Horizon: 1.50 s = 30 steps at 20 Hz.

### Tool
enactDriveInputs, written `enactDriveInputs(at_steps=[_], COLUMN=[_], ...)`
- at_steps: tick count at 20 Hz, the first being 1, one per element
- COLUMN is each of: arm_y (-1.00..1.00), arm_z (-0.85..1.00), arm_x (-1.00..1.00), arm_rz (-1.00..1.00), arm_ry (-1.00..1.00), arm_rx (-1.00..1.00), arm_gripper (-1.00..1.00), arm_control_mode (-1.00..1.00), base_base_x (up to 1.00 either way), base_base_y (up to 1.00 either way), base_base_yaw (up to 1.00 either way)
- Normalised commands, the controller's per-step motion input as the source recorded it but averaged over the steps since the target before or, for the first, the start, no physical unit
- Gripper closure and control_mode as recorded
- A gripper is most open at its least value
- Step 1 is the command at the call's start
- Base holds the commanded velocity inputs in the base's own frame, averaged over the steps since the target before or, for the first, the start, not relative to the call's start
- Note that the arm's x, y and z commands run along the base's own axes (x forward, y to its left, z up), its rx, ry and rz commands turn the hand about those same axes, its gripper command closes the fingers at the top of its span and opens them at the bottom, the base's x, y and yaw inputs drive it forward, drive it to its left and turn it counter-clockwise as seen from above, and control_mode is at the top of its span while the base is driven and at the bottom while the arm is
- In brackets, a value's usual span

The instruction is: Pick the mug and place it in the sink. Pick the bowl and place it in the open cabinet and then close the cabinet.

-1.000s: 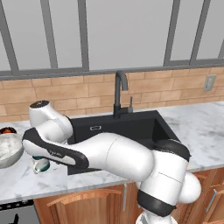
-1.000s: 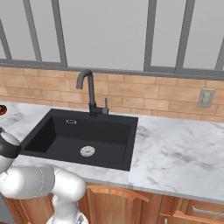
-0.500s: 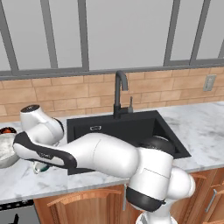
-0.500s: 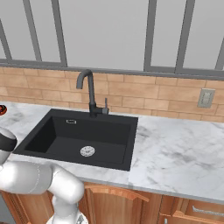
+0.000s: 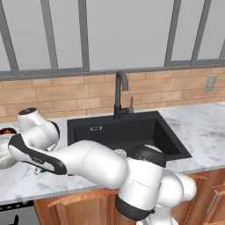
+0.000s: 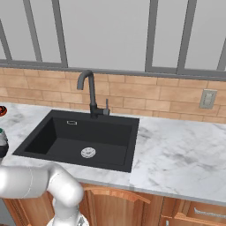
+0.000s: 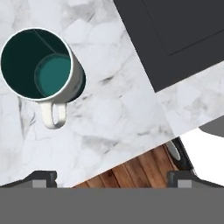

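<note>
In the hand view the white mug (image 7: 41, 65) with its dark teal inside stands upright on the marble counter, handle (image 7: 53, 116) turned toward the hand. My gripper (image 7: 113, 179) hovers above the counter, open and holding nothing; the mug lies up and to the left of its fingertips (image 7: 41, 178), not between them. In the left base view the arm reaches far left, and a sliver of the mug (image 5: 40, 169) peeks out beneath it. The speckled bowl (image 5: 3, 151) sits at the left edge, partly hidden by the arm. The black sink (image 5: 127, 132) lies to the right. The cabinet is in view.
A tall black faucet (image 5: 118, 94) stands behind the sink. A small dark dish with red contents (image 5: 6, 131) sits behind the bowl. The sink's corner (image 7: 175, 35) is close to the mug. The counter's front edge and a wooden door (image 7: 131, 170) lie just below the hand.
The arm has swung further left over the counter, and now covers more of the bowl. The gripper has stayed open. Sink and faucet have not moved.
</note>
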Motion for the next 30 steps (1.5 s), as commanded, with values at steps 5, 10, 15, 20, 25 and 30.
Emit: enactDriveInputs(at_steps=[5,10,15,20,25,30], arm_y=[0.00,0.00,0.00,0.01,0.29,0.40], arm_z=[-0.31,-0.25,-0.16,-0.13,-0.17,-0.05], arm_x=[0.00,0.03,0.20,0.23,0.24,0.13], arm_rz=[0.01,0.00,0.00,0.00,0.00,-0.03], arm_ry=[-0.05,-0.11,-0.03,0.00,0.00,0.00], arm_rx=[0.01,0.01,0.03,0.04,0.01,0.00], arm_gripper=[-1.00,-1.00,-1.00,-1.00,-1.00,-1.00], arm_control_mode=[-1.00,-1.00,-1.00,-1.00,-1.00,-1.00], base_base_x=[0.00,0.00,0.00,0.00,0.00,0.00], base_base_y=[0.00,0.00,0.00,0.00,0.00,0.00], base_base_yaw=[0.00,0.00,0.00,0.00,0.00,0.00])
